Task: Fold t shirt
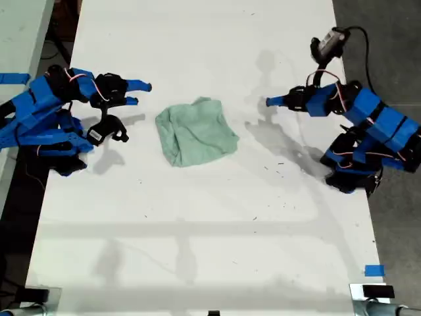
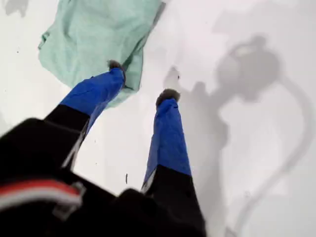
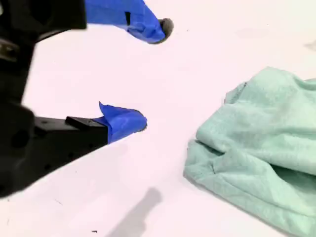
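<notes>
The t shirt (image 1: 197,131) is a pale mint-green, wrinkled bundle lying crumpled on the white table (image 1: 197,230), near the middle. At the exterior view's right, my first gripper (image 1: 270,102) points toward it from a short distance away. In the first wrist view that gripper (image 2: 142,81) is open and empty, and the shirt (image 2: 94,34) lies just beyond one fingertip (image 2: 116,66). My second gripper (image 1: 139,93), at the exterior view's left, is open too. The second wrist view shows this gripper (image 3: 153,74) holding nothing, with the shirt (image 3: 256,143) off to the right.
Dark floor borders the table along both sides in the exterior view. A blue tape mark (image 1: 373,270) sits near the table's lower right corner there, and another (image 1: 13,78) lies on the surface at the far left. The arms' shadows fall on the white top.
</notes>
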